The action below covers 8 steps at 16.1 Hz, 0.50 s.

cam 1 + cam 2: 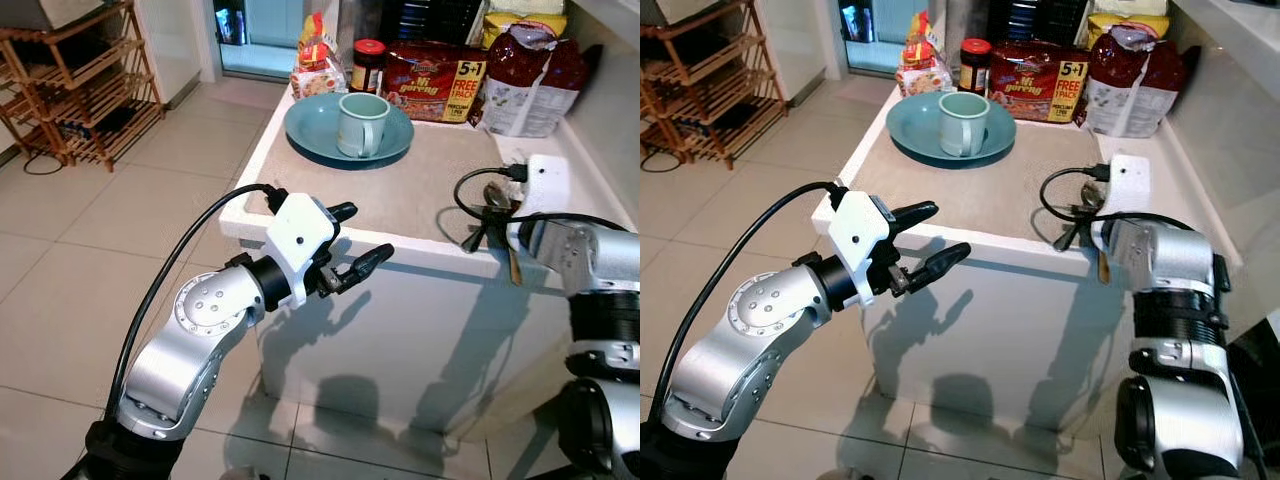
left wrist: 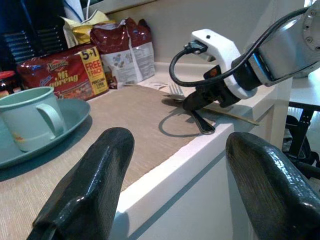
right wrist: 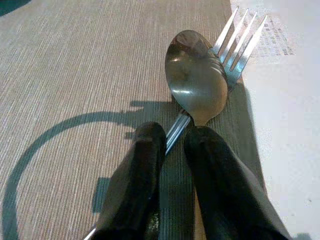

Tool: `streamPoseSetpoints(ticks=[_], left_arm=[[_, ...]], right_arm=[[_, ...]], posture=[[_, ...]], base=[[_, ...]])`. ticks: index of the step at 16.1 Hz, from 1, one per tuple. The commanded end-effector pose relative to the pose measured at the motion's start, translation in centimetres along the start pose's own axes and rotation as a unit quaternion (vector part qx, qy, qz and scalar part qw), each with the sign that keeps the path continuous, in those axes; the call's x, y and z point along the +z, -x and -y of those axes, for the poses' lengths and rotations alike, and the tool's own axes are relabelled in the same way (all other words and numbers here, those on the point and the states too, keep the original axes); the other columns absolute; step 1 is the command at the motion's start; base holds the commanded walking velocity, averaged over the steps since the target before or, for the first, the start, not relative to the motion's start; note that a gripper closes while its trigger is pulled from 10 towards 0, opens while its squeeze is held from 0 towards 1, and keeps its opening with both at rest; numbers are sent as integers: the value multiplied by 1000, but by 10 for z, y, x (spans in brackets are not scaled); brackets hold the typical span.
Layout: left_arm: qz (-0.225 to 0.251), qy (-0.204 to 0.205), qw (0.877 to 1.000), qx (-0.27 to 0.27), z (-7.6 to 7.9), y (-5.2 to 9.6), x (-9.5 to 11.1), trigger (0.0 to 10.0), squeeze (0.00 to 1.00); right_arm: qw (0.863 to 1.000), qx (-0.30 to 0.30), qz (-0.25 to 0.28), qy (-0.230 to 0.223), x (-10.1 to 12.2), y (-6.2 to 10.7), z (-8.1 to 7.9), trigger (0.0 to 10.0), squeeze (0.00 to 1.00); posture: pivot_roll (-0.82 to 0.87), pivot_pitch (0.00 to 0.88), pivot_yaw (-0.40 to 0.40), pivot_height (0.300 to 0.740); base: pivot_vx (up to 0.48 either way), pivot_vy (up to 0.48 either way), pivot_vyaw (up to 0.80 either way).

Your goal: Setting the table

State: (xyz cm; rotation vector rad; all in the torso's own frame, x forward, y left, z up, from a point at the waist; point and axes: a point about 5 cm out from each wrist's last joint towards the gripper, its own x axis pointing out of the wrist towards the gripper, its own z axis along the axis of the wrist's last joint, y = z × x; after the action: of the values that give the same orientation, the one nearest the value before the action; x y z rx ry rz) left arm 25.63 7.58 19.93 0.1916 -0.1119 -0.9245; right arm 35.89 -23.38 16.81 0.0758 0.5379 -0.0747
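A white surface topped by a beige woven mat is seen ahead, standing on a tiled floor. A wooden rack is set off to the left. At the far end of the surface, packets of noodles, a red-and-white bag and a jar are lined up. A teal plate is laid on the mat, and a pale green mug is placed on it. The left gripper is held in the air just off the near corner, its jaws spread wide and empty. The right gripper is lowered at the mat's right edge, its jaws slightly open over the handles of a spoon and a fork, the spoon lying across the fork.
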Motion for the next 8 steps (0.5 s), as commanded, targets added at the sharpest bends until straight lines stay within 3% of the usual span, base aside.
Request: streamPoseSetpoints(ticks=[1, 8], left_arm=[[-4, -7, 1000, -1, 0, -2, 0, 10000, 0], [-3, -14, 1000, 0, -2, -4, 0, 10000, 0]], right_arm=[[1000, 5, -1, -1, 2, -2, -4, 0, 0], [999, 23, 24, -14, 9, -16, -16, 0, 0]], posture=[[63, 7, -30, 740], [71, 0, -28, 740]], base=[[0, 0, 0], [0, 0, 0]])
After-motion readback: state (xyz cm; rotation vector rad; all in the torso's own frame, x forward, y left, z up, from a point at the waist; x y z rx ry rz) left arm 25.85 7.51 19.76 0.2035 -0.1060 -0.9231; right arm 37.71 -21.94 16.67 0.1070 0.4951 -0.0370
